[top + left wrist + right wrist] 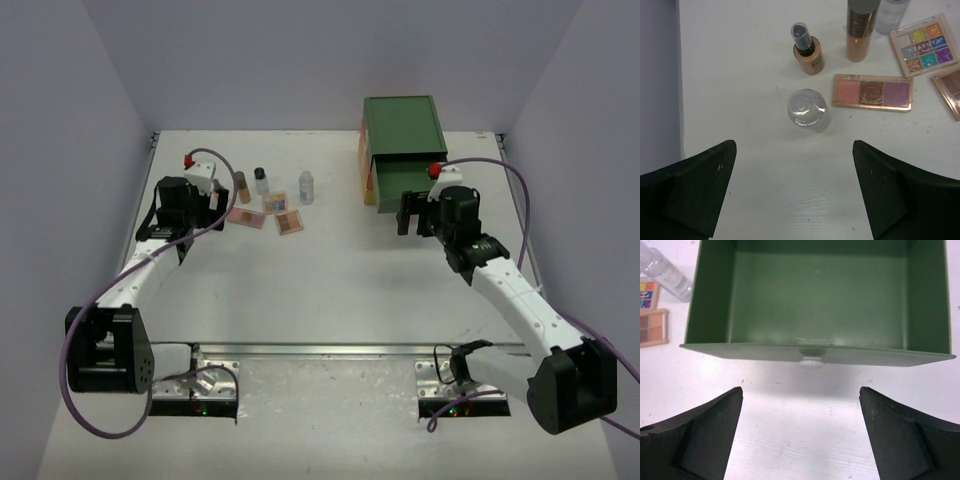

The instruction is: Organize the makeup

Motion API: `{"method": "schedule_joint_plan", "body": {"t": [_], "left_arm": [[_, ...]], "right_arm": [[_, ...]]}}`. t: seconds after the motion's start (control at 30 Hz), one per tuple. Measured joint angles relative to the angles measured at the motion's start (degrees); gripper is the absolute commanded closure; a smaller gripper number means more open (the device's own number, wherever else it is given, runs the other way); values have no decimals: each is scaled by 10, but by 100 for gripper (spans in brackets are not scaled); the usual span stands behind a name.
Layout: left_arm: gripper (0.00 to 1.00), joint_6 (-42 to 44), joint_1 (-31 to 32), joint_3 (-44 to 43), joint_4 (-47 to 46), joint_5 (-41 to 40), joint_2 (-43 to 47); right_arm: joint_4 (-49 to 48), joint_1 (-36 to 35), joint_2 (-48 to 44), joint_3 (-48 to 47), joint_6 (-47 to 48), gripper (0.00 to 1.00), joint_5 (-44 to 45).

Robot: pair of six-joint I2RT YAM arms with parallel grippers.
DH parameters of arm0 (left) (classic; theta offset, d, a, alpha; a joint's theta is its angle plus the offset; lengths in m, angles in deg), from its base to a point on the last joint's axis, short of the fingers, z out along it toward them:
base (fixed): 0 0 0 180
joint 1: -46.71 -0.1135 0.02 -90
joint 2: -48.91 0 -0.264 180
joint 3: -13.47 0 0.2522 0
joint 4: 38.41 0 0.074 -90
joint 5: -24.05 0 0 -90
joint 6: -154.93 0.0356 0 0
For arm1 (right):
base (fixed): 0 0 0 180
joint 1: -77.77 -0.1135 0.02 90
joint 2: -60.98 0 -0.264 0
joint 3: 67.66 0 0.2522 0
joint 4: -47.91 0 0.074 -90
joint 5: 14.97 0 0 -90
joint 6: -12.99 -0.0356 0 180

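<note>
The makeup lies at the back left: an amber bottle [241, 186], a dark-capped bottle [261, 180], a clear bottle [306, 187] and flat palettes [275, 202]. My left gripper [216, 206] stands open just left of them. In its wrist view a clear bottle [806, 108] is nearest ahead of the left gripper [793, 145], with a dark-capped amber bottle [807, 52] and a pink palette [872, 92] beyond. My right gripper [417, 215] is open in front of the pulled-out green drawer [400, 182]. The drawer's white knob [811, 361] sits ahead of the right gripper [801, 390], apart from it.
The green chest [403, 128] stands at the back right, and its open drawer [705, 305] has nothing inside. Colourful and tan palettes [925, 45] lie in front of the bottles. Grey walls close in the table on three sides.
</note>
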Motion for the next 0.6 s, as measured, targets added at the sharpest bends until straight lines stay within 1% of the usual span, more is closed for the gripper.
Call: {"method": "schedule_joint_plan", "body": {"t": [0.13, 0.33, 0.4, 0.5, 0.6], "left_arm": [[3, -5, -12, -53, 0, -1, -84], [11, -19, -12, -113, 4, 9, -189], [16, -22, -12, -128, 8, 18, -217], [27, -28, -12, -144, 9, 21, -248], [47, -30, -12, -152, 12, 10, -269]], "right_arm": [[16, 0, -25, 8, 1, 1, -27], [27, 0, -63, 26, 3, 1, -57], [28, 0, -69, 30, 4, 1, -62], [31, 0, -73, 36, 7, 1, -66], [33, 0, -74, 41, 8, 1, -68]]}}
